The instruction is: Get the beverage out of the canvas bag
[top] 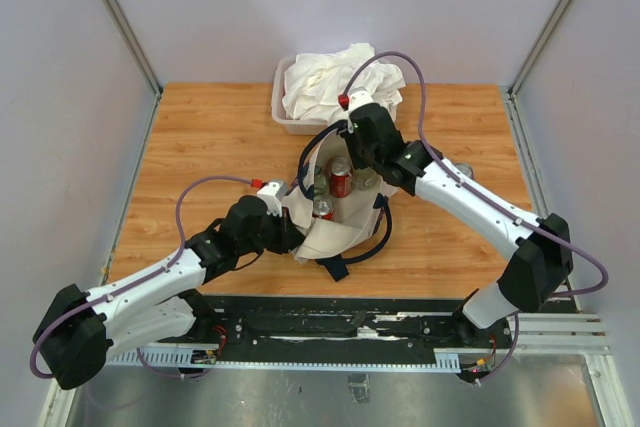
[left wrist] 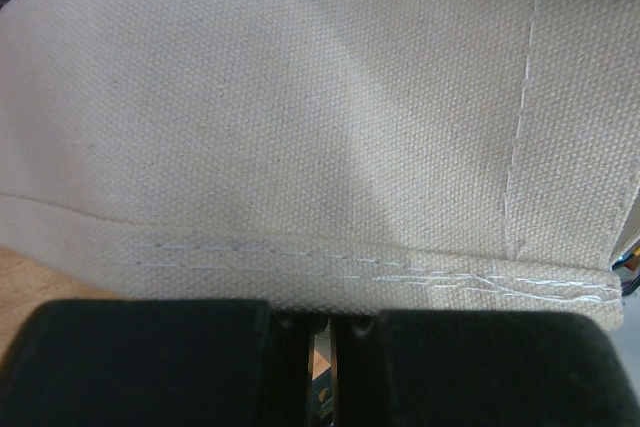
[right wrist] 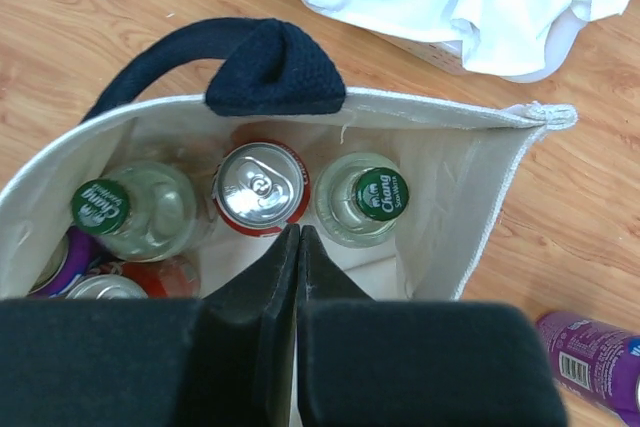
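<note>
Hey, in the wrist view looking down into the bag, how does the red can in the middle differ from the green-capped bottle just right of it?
The red can has a flat silver top with a pull tab; the green-capped bottle has a printed green cap. The can's side is red; the bottle's body is clear. Both stand upright, side by side, inside the canvas bag.

Even, bright room light with soft shadows; the left wrist shot of the canvas bag (left wrist: 300,127) looks dimmer and soft.
</note>
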{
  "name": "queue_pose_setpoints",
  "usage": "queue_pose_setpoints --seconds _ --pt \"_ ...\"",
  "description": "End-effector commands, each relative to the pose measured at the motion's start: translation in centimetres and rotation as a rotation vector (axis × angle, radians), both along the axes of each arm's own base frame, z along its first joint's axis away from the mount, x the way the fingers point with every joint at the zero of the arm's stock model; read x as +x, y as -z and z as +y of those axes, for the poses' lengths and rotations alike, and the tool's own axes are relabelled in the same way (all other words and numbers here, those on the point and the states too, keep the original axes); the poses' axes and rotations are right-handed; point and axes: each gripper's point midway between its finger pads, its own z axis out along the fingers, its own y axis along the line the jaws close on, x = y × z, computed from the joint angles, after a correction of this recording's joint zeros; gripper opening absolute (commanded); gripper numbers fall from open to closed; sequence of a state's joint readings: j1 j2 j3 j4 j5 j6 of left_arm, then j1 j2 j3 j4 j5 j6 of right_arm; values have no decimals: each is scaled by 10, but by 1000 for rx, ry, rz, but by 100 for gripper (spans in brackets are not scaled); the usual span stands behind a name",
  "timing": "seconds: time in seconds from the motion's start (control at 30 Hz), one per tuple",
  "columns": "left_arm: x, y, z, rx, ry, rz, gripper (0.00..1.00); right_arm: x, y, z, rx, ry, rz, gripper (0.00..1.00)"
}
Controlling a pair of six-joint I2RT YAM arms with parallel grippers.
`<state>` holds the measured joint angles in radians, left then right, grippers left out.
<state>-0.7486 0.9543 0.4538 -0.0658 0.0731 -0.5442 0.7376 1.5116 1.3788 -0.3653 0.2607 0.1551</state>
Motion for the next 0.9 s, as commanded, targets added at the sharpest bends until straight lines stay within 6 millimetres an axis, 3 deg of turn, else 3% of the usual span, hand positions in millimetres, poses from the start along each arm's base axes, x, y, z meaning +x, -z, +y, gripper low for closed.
queue_pose_setpoints --seconds 0.0,0.07,0.5,0.87 --pt "-8 28 21 124 -28 67 8 11 1 -8 -25 98 -18 1" --pt "-9 28 21 124 -29 66 8 14 8 -13 -52 128 -13 4" --pt "-10 30 23 133 -31 70 8 35 25 -41 -101 267 -20 69" --pt "-12 33 24 133 -32 79 8 52 50 -50 -97 345 4 71"
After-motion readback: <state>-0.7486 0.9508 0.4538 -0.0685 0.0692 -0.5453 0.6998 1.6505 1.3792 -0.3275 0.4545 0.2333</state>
